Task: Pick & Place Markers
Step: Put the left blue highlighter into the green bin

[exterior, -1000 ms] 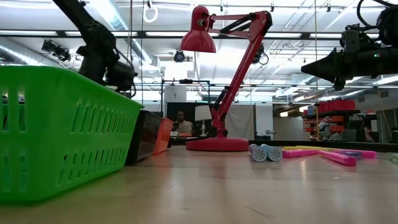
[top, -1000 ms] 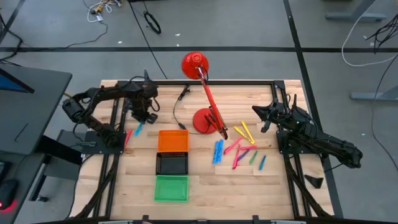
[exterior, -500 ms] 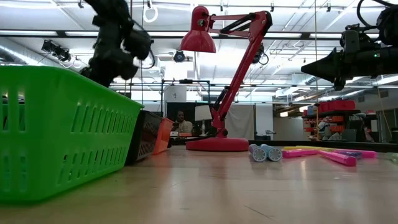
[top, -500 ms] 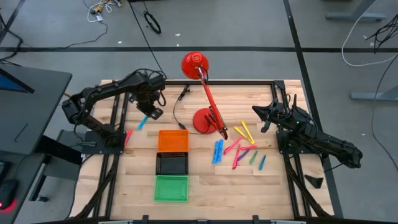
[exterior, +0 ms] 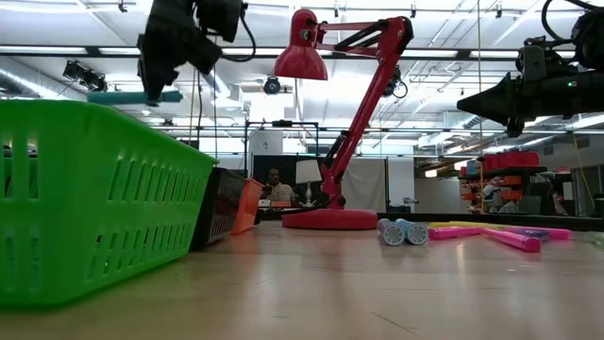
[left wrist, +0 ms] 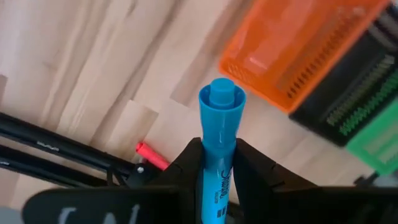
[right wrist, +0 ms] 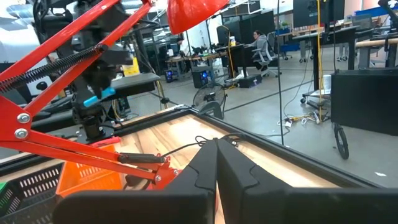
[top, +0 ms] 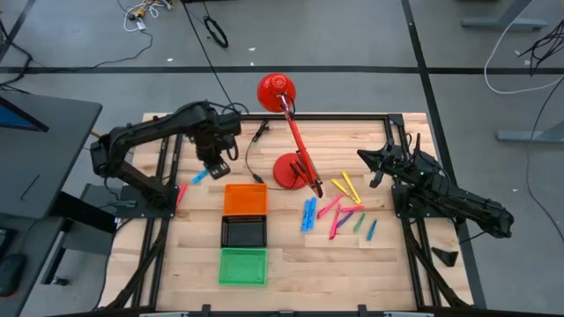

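L pincer (top: 214,164) clamped on blue marker (top: 201,174), carried above counter (top: 291,255); marker axis approx. level. Orange tray (top: 245,199) lies just beyond pincer, nearer L arm. R pincer (top: 366,157) shut, idle

Wooden table (top: 291,260): lamp (top: 289,170), three trays (top: 244,231), scattered markers (top: 339,211).

blue marker (left wrist: 221,149) in dark left hand (top: 217,162); trays orange (top: 245,198), black (top: 243,232), green (top: 242,266); red lamp (top: 289,167); pale wood-plank worktop (top: 291,264); loose markers (top: 339,211) pink, yellow, blue, green
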